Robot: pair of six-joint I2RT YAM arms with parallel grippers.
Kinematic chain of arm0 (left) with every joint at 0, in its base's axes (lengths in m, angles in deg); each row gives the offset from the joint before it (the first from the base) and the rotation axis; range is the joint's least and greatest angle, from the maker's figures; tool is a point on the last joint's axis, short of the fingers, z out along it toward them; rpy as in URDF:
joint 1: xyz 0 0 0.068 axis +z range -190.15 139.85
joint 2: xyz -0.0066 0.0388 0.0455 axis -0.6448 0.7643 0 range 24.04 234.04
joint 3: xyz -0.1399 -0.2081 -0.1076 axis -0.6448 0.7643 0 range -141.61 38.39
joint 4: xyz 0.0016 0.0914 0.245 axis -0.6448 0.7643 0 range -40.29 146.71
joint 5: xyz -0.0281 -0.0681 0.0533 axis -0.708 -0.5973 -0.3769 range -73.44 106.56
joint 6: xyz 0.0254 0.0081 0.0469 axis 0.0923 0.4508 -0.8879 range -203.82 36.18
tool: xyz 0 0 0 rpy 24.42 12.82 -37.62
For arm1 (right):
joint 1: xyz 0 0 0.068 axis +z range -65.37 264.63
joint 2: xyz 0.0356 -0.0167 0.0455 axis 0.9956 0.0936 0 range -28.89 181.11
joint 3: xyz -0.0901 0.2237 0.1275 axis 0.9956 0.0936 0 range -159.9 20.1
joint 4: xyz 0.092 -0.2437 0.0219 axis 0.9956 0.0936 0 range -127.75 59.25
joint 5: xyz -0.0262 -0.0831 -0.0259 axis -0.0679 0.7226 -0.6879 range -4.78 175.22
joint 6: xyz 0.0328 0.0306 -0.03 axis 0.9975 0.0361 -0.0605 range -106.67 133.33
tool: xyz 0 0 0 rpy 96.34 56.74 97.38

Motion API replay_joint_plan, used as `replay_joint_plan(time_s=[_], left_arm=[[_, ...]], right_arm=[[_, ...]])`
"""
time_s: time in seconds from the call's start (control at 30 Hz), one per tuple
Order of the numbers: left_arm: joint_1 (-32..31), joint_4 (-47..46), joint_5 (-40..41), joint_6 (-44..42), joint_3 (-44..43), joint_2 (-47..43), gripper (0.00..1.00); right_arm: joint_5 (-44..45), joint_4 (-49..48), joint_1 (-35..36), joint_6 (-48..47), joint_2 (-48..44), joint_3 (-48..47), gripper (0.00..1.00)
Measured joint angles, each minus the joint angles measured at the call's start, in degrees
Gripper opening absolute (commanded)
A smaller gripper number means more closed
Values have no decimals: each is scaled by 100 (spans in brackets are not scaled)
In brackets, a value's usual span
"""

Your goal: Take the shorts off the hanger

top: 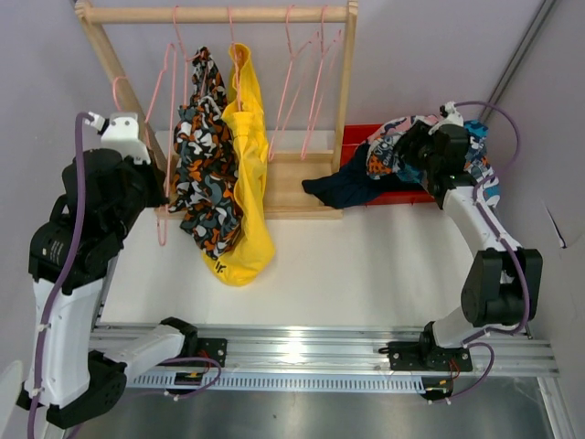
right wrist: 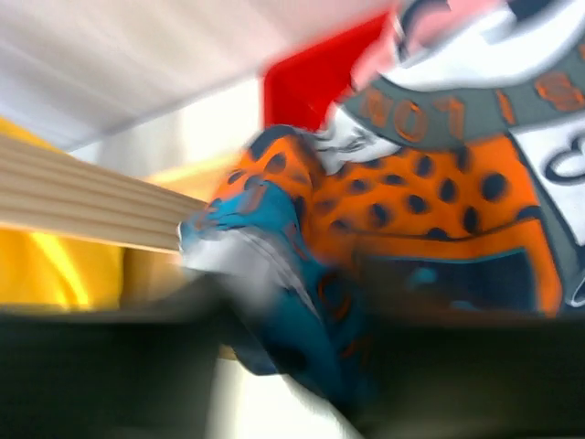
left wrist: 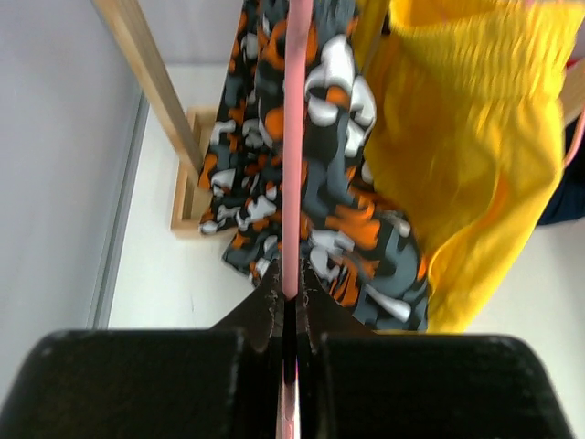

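The orange-black-white camouflage shorts (top: 206,169) and the yellow shorts (top: 247,192) hang on pink hangers from the wooden rack (top: 219,14). My left gripper (top: 157,194) is shut on a pink hanger (left wrist: 294,137) just left of the camouflage shorts (left wrist: 320,210); the yellow pair (left wrist: 475,155) hangs to their right. My right gripper (top: 407,151) is over the red bin (top: 358,137), opening on the blue-orange-white print shorts (right wrist: 302,283), in a blurred view. Navy shorts (top: 343,189) spill over the bin's left side. Pink fabric (right wrist: 448,18) lies above.
Several empty pink hangers (top: 306,82) hang on the right half of the rail. The rack's wooden base (top: 292,187) and right post (top: 345,82) stand between the hanging shorts and the bin. A wall runs along the left (left wrist: 55,183).
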State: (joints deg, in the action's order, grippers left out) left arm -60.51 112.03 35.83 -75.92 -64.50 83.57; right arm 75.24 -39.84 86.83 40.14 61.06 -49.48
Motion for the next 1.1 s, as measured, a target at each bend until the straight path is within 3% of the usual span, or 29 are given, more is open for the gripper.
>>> replay_joint_plan(time_s=[0.2,0.37,0.67,0.87,1.1], left_arm=[[2,240,35,63,164,-61,0],[214,195,127,11,-68,470,0],[1416,-4,-533,-17,-1637,2472,0],[1604,-245,-942,92,-3377,3668,0],[1718,-658,-1259,273,-3698,4256,4]], right_arm=[[122,223,55,-243,-201,-612,99],[212,363,52,-317,-273,-542,99],[302,564,35,-339,-1056,387,99],[299,507,31,-330,-1456,721,99],[299,485,31,-348,-1655,1121,99]])
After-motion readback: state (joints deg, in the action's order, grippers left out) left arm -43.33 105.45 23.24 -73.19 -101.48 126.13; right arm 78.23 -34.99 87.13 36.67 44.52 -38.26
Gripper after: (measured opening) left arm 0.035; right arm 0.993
